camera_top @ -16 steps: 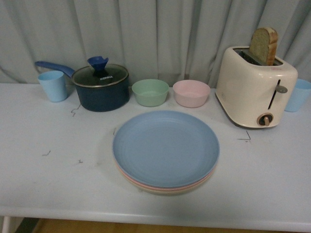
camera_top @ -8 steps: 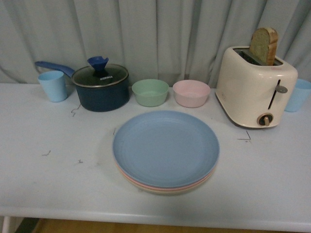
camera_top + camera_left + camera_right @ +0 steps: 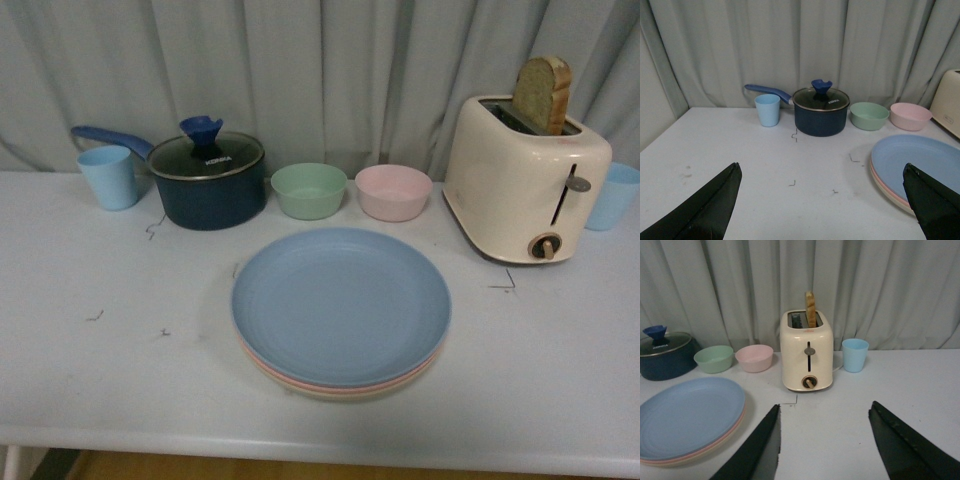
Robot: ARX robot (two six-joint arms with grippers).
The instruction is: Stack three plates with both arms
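Observation:
The three plates lie in one stack at the table's front middle. The blue plate [image 3: 341, 303] is on top, the pink plate [image 3: 290, 378] shows as a thin rim under it, and the cream-beige plate [image 3: 335, 395] is at the bottom. The stack also shows in the left wrist view [image 3: 920, 165] and the right wrist view [image 3: 685, 415]. Neither arm shows in the front view. My left gripper [image 3: 821, 167] is open and empty above bare table left of the stack. My right gripper [image 3: 826, 410] is open and empty above bare table right of the stack.
Along the back stand a light blue cup [image 3: 110, 176], a dark blue lidded pot [image 3: 208, 180], a green bowl [image 3: 309, 190], a pink bowl [image 3: 393, 191], a cream toaster [image 3: 525, 180] with a bread slice, and a second blue cup [image 3: 612, 195]. A grey curtain hangs behind.

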